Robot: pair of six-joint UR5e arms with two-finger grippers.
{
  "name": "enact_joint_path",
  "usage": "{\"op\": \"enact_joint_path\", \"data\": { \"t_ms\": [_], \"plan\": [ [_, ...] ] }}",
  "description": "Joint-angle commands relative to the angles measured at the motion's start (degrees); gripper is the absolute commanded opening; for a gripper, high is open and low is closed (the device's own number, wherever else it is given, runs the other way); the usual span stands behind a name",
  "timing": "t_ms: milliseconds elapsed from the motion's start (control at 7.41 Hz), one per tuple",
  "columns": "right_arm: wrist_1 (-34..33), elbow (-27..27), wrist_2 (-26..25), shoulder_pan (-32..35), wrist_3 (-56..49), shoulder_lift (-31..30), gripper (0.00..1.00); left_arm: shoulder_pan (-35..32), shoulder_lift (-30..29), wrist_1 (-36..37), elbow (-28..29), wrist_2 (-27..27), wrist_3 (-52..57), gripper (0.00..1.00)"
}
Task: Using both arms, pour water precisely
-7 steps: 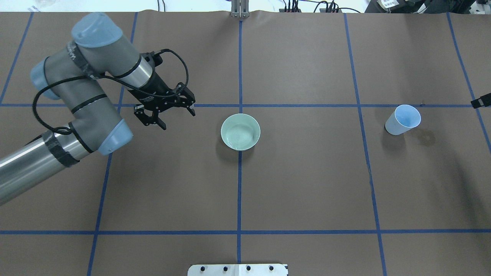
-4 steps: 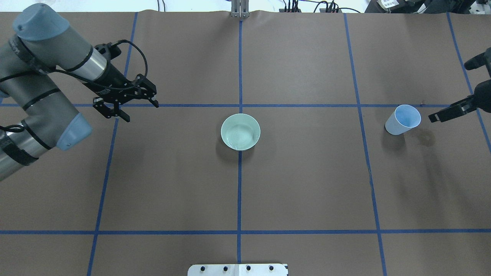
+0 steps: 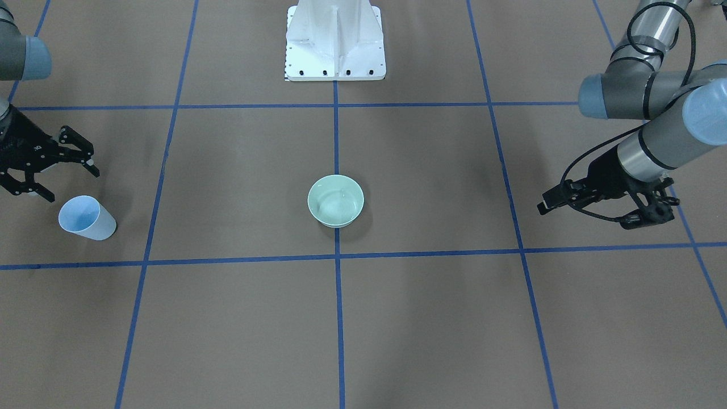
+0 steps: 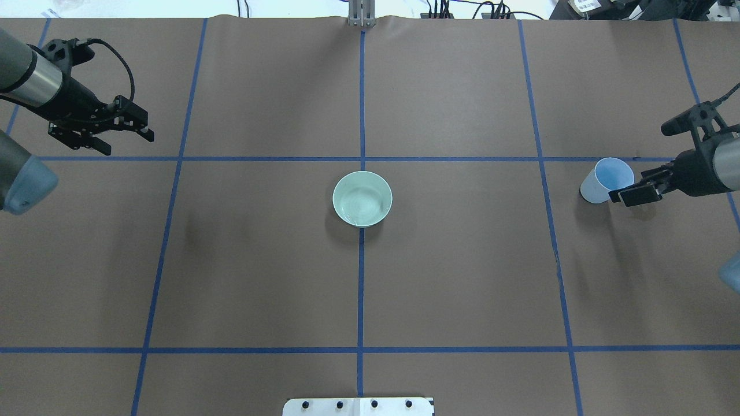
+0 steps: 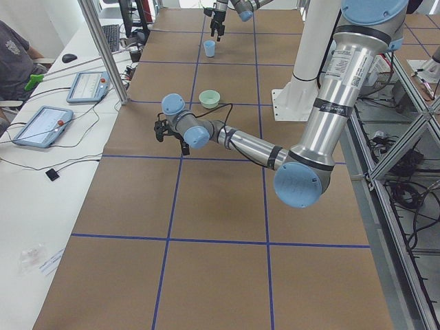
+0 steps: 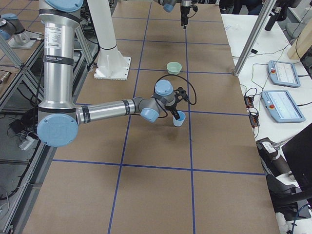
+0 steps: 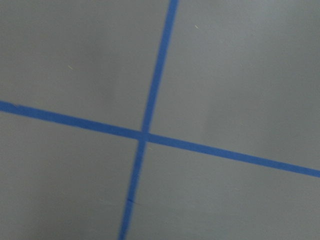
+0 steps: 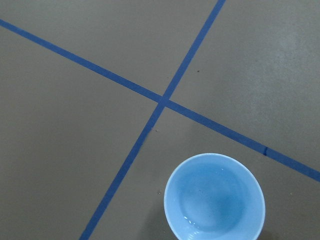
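Observation:
A light blue cup (image 4: pixel 598 184) stands upright at the table's right, also in the front view (image 3: pixel 86 217) and the right wrist view (image 8: pixel 215 197). Small white glints of water (image 8: pixel 189 219) show inside it. A pale green bowl (image 4: pixel 362 199) sits at the table's centre with a glossy sheen inside. My right gripper (image 4: pixel 627 189) is open and empty, raised just beside the cup's right rim; the front view (image 3: pixel 71 184) shows its jaws spread. My left gripper (image 4: pixel 130 143) is open and empty, raised over the far left of the table, far from the bowl.
Blue tape lines (image 4: pixel 361 289) divide the brown paper cover into squares. The white bolted pedestal (image 3: pixel 335 40) stands at the robot's side of the table. Tablets and cables (image 5: pixel 41 124) lie on a side table beyond the far edge.
My left arm has drawn back to the left, away from the bowl. My right gripper has come in from the right edge up to the cup.

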Motion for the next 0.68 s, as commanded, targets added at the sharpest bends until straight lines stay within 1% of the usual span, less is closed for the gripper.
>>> {"op": "enact_joint_path", "data": {
  "t_ms": [0, 135, 270, 405, 540],
  "plan": [
    [12.9, -3.8, -4.4, -1.2, 0.7, -3.4, 0.99, -2.7, 2.4, 0.2, 0.2, 4.2, 13.1, 1.00],
    [18.5, -7.6, -4.5, -1.5, 0.8, -3.6, 0.99, -3.9, 3.5, 0.3, 0.4, 6.4, 18.4, 1.00],
    [21.7, -9.8, -6.1, -1.9, 0.8, -3.6, 0.99, -4.1, 4.1, 0.4, 0.5, 7.8, 21.1, 1.00],
    [22.5, -9.9, -9.3, -3.3, 0.9, -3.6, 0.99, -4.7, 5.0, 0.4, 0.3, 7.6, 21.4, 1.00],
    [22.8, -10.2, -11.3, -4.9, 0.9, -3.4, 0.99, -4.7, 5.8, 0.3, -0.1, 7.4, 22.7, 1.00]
  ]
}}
